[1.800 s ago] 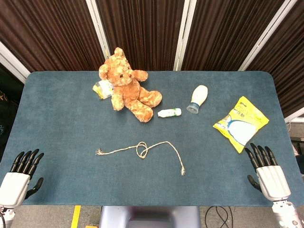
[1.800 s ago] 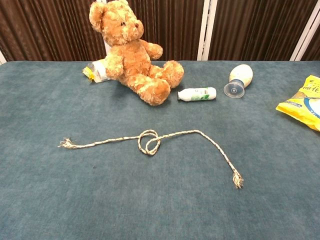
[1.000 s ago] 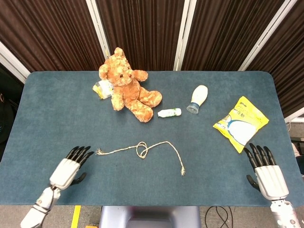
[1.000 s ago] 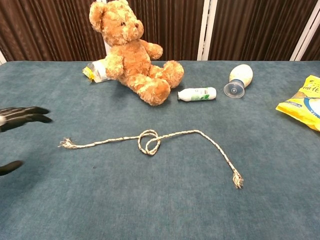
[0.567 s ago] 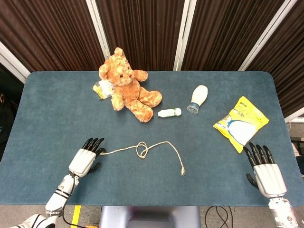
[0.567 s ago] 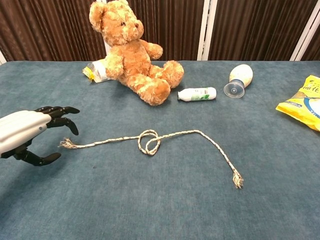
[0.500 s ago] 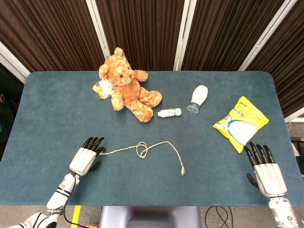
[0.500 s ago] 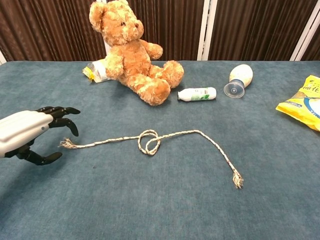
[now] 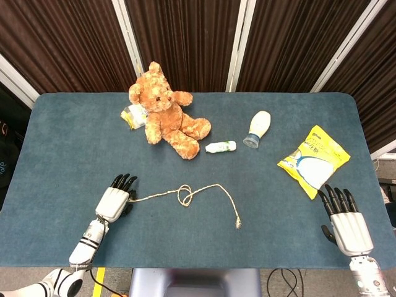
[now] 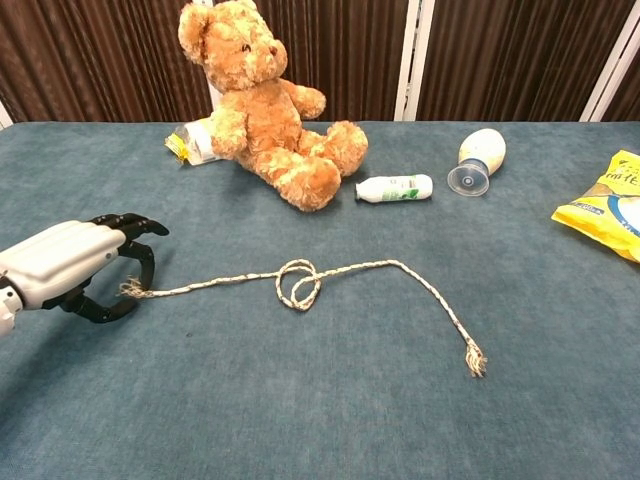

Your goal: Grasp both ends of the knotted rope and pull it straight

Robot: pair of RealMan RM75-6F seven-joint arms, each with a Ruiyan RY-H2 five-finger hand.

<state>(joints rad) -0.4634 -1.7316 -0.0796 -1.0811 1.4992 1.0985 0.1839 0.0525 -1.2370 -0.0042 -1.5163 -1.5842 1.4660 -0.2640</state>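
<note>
The knotted rope lies mid-bench, its long axis running left to right parallel to the near edge, with the loose knot about midway. The left hand sits at the rope's frayed left end, fingers curved apart around it, not yet pinching. The right hand, fingers spread and holding nothing, hovers near the bench's near right corner, well apart from the rope's right end.

Both views are bright and evenly lit from overhead; shadows are soft and faint; focus stays sharp, without glare.
</note>
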